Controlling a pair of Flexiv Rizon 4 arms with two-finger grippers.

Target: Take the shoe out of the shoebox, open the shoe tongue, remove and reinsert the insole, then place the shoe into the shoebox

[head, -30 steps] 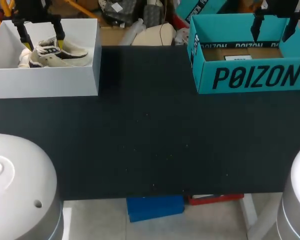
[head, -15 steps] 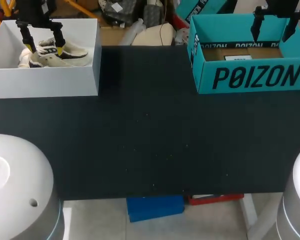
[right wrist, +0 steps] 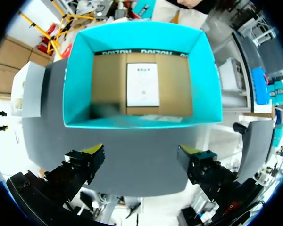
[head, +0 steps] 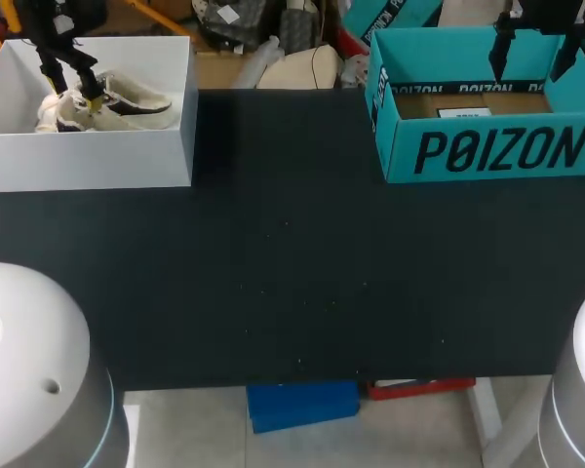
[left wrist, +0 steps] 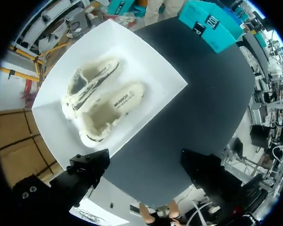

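Note:
A pair of cream, fleece-lined shoes (head: 122,105) lies in the white box (head: 88,156) at the far left of the table. My left gripper (head: 73,86) hangs open over the box, its fingers above the shoes' left end and holding nothing. In the left wrist view both shoes (left wrist: 108,106) lie side by side in the white box (left wrist: 165,70), ahead of the open left gripper (left wrist: 144,165). My right gripper (head: 533,58) hovers open above the teal shoebox (head: 487,151) at the far right. The teal shoebox (right wrist: 75,80) holds only a white label on its cardboard floor, with the right gripper (right wrist: 141,153) over its near wall.
The black tabletop (head: 292,273) stretches between the two boxes. The robot's two white shoulders fill the lower corners of the head view.
My left gripper has turned above the white box, so its fingers now stand over the shoes' left end. The right arm has stayed still.

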